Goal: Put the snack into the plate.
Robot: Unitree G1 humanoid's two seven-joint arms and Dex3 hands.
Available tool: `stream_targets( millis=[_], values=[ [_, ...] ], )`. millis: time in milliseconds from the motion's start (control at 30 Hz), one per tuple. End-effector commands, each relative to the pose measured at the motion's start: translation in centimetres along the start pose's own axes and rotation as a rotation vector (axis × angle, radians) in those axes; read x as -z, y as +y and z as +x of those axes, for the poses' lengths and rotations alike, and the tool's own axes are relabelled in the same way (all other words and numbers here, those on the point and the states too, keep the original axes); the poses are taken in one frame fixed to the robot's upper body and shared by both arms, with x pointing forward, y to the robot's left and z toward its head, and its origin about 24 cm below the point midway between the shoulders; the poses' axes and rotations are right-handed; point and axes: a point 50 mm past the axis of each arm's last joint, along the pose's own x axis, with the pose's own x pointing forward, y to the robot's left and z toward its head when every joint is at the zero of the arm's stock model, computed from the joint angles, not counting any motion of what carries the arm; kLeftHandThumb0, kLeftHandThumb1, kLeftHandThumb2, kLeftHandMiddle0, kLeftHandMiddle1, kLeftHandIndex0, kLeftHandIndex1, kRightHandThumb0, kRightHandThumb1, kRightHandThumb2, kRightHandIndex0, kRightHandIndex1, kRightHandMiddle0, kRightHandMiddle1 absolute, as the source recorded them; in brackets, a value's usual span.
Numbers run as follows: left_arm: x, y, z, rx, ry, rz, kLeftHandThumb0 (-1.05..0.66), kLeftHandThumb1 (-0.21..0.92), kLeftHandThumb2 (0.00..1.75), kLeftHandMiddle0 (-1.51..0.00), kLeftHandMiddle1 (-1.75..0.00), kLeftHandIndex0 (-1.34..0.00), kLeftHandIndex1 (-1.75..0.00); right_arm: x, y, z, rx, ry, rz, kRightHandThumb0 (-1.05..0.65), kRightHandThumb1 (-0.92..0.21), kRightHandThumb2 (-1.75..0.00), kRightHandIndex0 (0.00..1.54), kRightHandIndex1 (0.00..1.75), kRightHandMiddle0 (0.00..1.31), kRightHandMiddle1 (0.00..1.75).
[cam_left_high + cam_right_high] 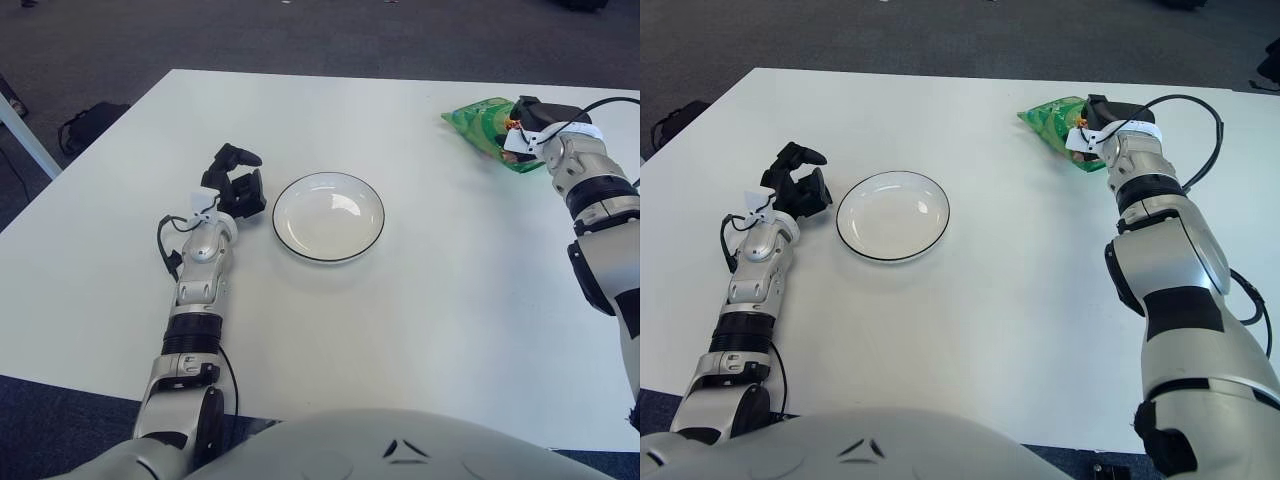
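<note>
Snack: you see a green snack bag [483, 124] lying at the far right of the white surface [400, 310], well apart from the plate.
Plate: your white plate with a dark rim [328, 216] sits near the middle of the surface and holds nothing.
Right robot hand: your right robot hand [1103, 115] is over the near right end of the green snack bag, its dark fingers on top of the bag's edge. You cannot tell from either view whether the fingers are clamped on the bag or only laid against it.
Right arm: your silver forearm runs from the bag back along the right edge of the surface, with a black cable [1200, 125] looping off the wrist.
Left robot hand: your left robot hand [235, 185] shows just left of the plate, apart from its rim. Its black fingers are curled together and grip nothing.
Left arm: your left forearm stretches from the near edge of the surface up toward the plate.
Floor: you have dark carpet beyond the surface, with a black bag [88, 125] lying on it off the far left corner.
</note>
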Motion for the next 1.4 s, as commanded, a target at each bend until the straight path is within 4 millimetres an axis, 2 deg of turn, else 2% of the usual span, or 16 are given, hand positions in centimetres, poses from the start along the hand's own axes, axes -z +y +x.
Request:
stream_targets(
  millis=[0, 333, 567, 667, 967, 1067, 1367],
  values=[
    [0.1, 0.1, -0.2, -0.016, 0.001, 0.003, -0.42, 0.50, 1.08, -1.05, -1.75, -0.47, -1.75, 0.5, 0.9, -0.2, -0.055, -0.009, 0.010, -0.97, -0.92, -1.12, 1.22, 1.75, 0.00, 1.10],
    [0.1, 0.2, -0.3, -0.020, -0.001, 0.013, -0.43, 0.50, 1.09, -1.05, -1.75, -0.47, -1.75, 0.7, 1.7, -0.6, -0.146, -0.089, -0.018, -0.98, -0.92, -1.15, 1.24, 1.75, 0.00, 1.05],
    [0.0, 0.2, -0.3, -0.018, -0.002, 0.017, -0.43, 0.49, 1.10, -1.05, -1.75, -0.48, -1.75, 0.8, 1.2, -1.1, -0.205, -0.181, -0.016, -0.99, -0.92, -1.17, 1.25, 1.75, 0.00, 1.00],
    [-0.1, 0.1, -0.2, -0.024, -0.002, 0.015, -0.43, 0.48, 1.11, -1.05, -1.75, -0.48, -1.75, 0.8, 0.4, -1.6, -0.232, -0.250, -0.016, -0.98, -0.92, -1.18, 1.28, 1.75, 0.00, 1.01],
    [-0.2, 0.1, -0.2, -0.032, 0.003, 0.013, -0.43, 0.47, 1.12, -1.06, -1.75, -0.49, -1.75, 0.8, -0.1, -3.1, -0.300, -0.373, -0.037, -0.96, -0.92, -1.20, 1.30, 1.75, 0.00, 1.09],
    [-0.2, 0.0, -0.2, -0.034, 0.007, 0.008, -0.44, 0.46, 1.13, -1.07, -1.75, -0.50, -1.75, 0.7, -0.8, -4.1, -0.323, -0.430, -0.053, -0.94, -0.92, -1.19, 1.31, 1.75, 0.00, 1.19],
    [-0.2, 0.0, -0.1, -0.025, 0.016, 0.007, -0.43, 0.48, 1.12, -1.05, -1.75, -0.49, -1.75, 0.6, -1.8, -6.0, -0.343, -0.483, -0.067, -0.91, -0.92, -1.16, 1.30, 1.75, 0.04, 1.29]
  ],
)
